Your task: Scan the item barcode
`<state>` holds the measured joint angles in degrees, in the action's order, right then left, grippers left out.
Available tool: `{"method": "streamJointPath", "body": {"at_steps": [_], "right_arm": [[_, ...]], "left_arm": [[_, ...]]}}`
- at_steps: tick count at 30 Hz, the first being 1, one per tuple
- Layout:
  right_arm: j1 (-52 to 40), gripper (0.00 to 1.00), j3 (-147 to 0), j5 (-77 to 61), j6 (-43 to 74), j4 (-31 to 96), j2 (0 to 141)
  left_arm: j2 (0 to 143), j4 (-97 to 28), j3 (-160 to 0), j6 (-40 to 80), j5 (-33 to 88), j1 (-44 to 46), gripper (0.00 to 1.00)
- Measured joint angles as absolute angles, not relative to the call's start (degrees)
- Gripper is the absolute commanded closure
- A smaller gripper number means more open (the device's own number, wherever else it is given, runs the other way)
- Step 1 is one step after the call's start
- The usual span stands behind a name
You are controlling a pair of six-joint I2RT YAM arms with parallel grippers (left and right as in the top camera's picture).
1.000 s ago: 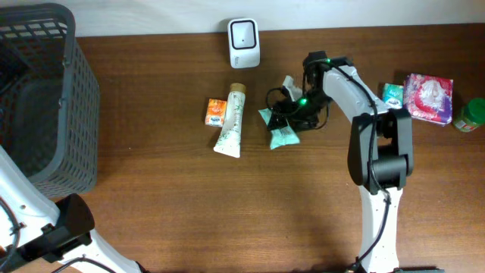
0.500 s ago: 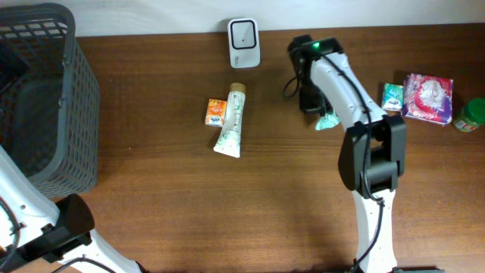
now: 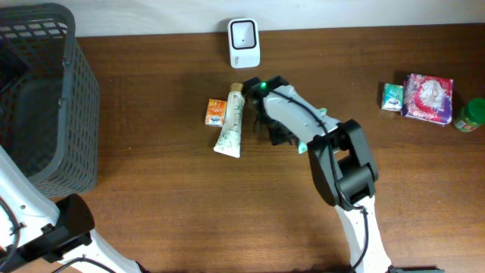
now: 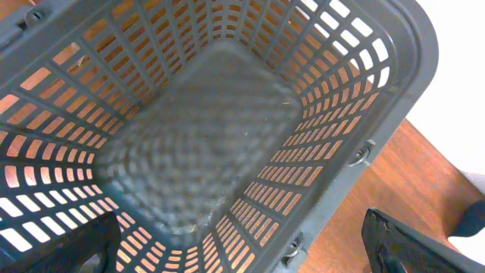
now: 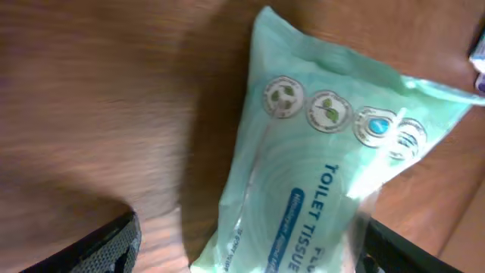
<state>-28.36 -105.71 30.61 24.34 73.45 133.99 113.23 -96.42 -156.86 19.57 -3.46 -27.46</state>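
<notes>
Right wrist, tissue pack (image 5: 326, 152) between spread fingers (image 5: 106, 243), bare table (image 5: 91, 91) alongside

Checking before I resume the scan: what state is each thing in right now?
Tissue pack: flat on the table, label up, not gripped.
Right gripper: open, over the pack.
Basket: upright, empty.
Left gripper: open, above the basket.
Tube: lying down, capped.
Scanner: tube just in front of it.
</notes>
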Motion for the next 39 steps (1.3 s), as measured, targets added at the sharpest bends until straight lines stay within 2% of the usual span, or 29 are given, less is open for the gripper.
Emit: {"method": "streamJointPath", "body": {"at_steps": [2, 4, 7, 8, 10, 11, 13, 15, 17, 18, 19, 20, 23, 26, 32, 33, 34, 35, 36, 39], "right_arm": [[-29.9, 0.19, -107.8, 31.7, 23.8, 74.6, 134.0], [-29.8, 0.13, -110.0, 32.5, 22.3, 75.2, 134.0], [-25.7, 0.07, -118.8, 25.7, 21.5, 80.0, 134.1], [-21.4, 0.01, -124.9, 18.3, 19.1, 83.9, 134.3], [-14.6, 0.01, -129.6, 9.4, 14.8, 85.5, 134.1], [-9.5, 0.01, -130.2, -2.5, 8.4, 88.1, 134.1], [-1.0, 0.01, -128.4, -17.1, -0.2, 88.5, 134.1], [0.8, 0.01, -123.3, -23.9, -3.5, 85.6, 133.9], [-0.6, 0.12, -116.5, -27.4, -4.3, 80.8, 133.8], [-1.2, 0.14, -113.5, -28.6, -4.5, 79.0, 133.8], [-1.8, 0.34, -110.7, -29.5, -4.6, 77.2, 133.8], [-2.0, 0.61, -108.4, -30.0, -5.0, 75.7, 133.8], [-2.0, 0.96, -107.8, -30.5, -4.7, 74.2, 133.8], [-2.0, 0.96, -108.9, -30.7, -3.1, 74.7, 133.8], [-6.4, 0.96, -120.0, -11.3, 5.8, 78.4, 133.6], [-8.2, 0.75, -120.1, -8.5, 6.8, 78.4, 133.6], [-10.8, 0.32, -120.1, -4.8, 7.9, 78.4, 133.6], [-12.3, 0.17, -120.1, -3.3, 7.8, 78.4, 133.6], [-12.4, 0.07, -120.1, -2.5, 8.1, 78.6, 133.6], [-7.2, 0.01, -120.1, -9.0, 2.6, 79.5, 133.6]], "left_arm": [[113.2, -96.4, -156.9, 19.6, -3.5, -27.5, 0.01], [113.3, -96.4, -156.9, 19.6, -3.5, -27.5, 0.01], [113.2, -96.4, -156.9, 19.6, -3.5, -27.5, 0.01], [113.2, -96.5, -156.9, 19.6, -3.5, -27.5, 0.01], [113.2, -96.4, -156.9, 19.6, -3.5, -27.5, 0.01], [113.2, -96.4, -156.9, 19.6, -3.4, -27.5, 0.01], [113.2, -96.4, -156.9, 19.6, -3.5, -27.5, 0.01], [113.2, -96.4, -156.9, 19.6, -3.5, -27.5, 0.01], [113.2, -96.4, -156.9, 19.6, -3.4, -27.5, 0.01], [113.2, -96.4, -156.9, 19.6, -3.5, -27.4, 0.01], [113.2, -96.4, -156.9, 19.6, -3.5, -27.5, 0.01], [113.2, -96.4, -156.9, 19.6, -3.5, -27.4, 0.01], [113.2, -96.4, -156.9, 19.6, -3.5, -27.5, 0.01], [113.2, -96.4, -156.9, 19.6, -3.5, -27.5, 0.01], [113.2, -96.4, -156.9, 19.6, -3.5, -27.5, 0.01], [113.2, -96.4, -156.9, 19.6, -3.5, -27.5, 0.01], [113.2, -96.4, -156.9, 19.6, -3.5, -27.5, 0.01], [113.2, -96.4, -156.9, 19.6, -3.5, -27.5, 0.01], [113.2, -96.4, -156.9, 19.6, -3.5, -27.5, 0.01], [113.2, -96.4, -156.9, 19.6, -3.5, -27.5, 0.01]]}}
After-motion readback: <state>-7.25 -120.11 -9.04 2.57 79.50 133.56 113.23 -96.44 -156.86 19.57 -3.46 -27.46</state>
